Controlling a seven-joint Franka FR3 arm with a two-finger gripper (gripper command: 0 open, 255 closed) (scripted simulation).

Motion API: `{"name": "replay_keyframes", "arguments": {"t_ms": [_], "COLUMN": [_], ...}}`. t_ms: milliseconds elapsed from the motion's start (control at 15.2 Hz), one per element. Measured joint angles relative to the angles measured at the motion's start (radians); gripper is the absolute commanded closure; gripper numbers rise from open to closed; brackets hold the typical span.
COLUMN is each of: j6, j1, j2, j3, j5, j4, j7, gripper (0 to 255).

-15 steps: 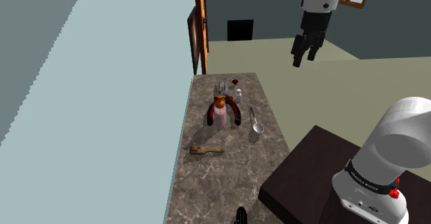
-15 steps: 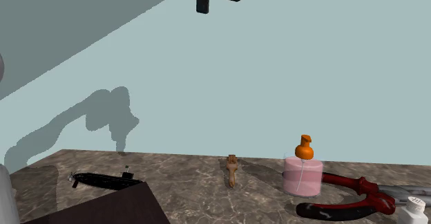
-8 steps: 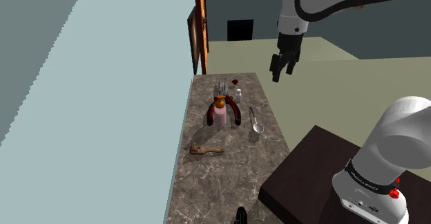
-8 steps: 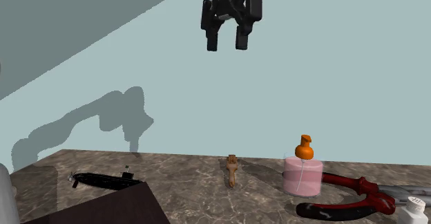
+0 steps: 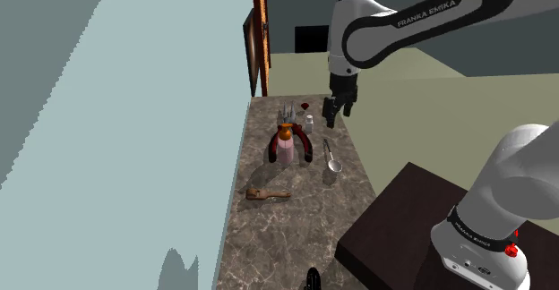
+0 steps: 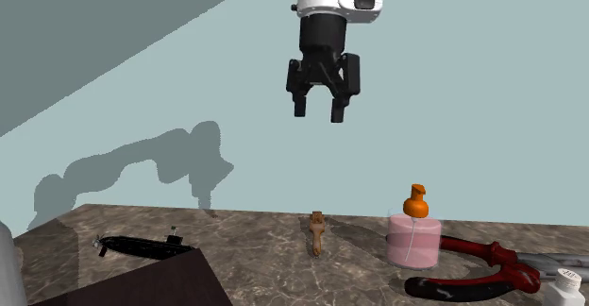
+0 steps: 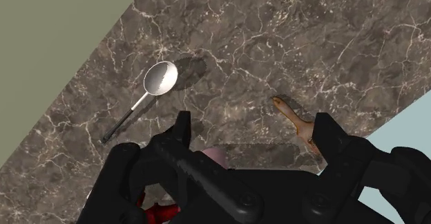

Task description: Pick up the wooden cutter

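Observation:
The wooden cutter [image 5: 268, 193] is a small brown tool lying flat on the marble counter [image 5: 305, 217], close to the pale blue wall. In the second exterior view the cutter [image 6: 318, 232] lies end-on, left of a pink soap bottle. My gripper [image 5: 335, 109] hangs well above the counter's far part, open and holding nothing. From the second exterior view the gripper [image 6: 320, 110] points down, high over the cutter. In the wrist view the cutter [image 7: 293, 121] lies just inside one black finger [image 7: 324, 131], far below it.
A pink soap bottle [image 5: 285, 145] with an orange pump stands inside red-handled pliers [image 6: 472, 266]. A metal spoon [image 7: 157, 81] lies near the counter's outer edge. A black submarine-shaped object [image 6: 142, 246] and a white bottle [image 6: 566, 288] are also on the counter. The dark stand [image 5: 412, 234] is nearby.
The arm has swung down and toward the shoulder view's left, bringing the gripper from high in the air to lower above the counter. The fingers stay apart.

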Motion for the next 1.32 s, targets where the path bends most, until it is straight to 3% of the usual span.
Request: {"name": "replay_keyframes", "arguments": {"t_ms": [594,1320], "j6": [0.220,0.369], "j1": [0.039,0.117], "j2": [0.308,0.733], "j3": [0.060,0.088], "j5": [-0.030,-0.138], "j4": [0.076,0.330], "j7": [0.031,0.106], "gripper": [0,0]}}
